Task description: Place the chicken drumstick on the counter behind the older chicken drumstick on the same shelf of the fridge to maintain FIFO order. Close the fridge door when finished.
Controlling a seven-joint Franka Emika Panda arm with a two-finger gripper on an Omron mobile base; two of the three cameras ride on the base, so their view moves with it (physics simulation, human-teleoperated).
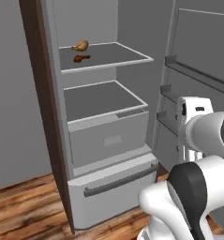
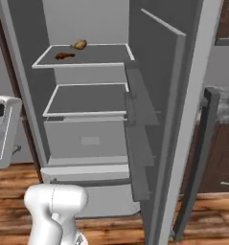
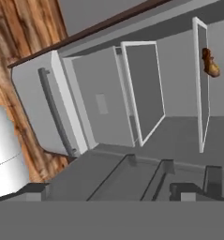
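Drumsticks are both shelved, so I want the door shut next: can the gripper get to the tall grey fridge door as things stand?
Probably yes. The tall grey fridge door stands wide open beside the robot's white arm, with nothing between them, though the gripper's own pose isn't clear.

matt grey fridge (image 1: 108, 154), wood-plank floor (image 1: 19, 206)

The fridge (image 1: 92, 140) is plain grey with a paler grey inside, and its shelf (image 1: 106, 60) has a white front edge. On it lie two drumsticks (one golden tan (image 1: 80, 45), one darker reddish-brown (image 1: 81, 58)). The floor (image 1: 24, 211) is warm brown wood with plank grain, the counter (image 2: 226, 103) grey-and-white marbled.
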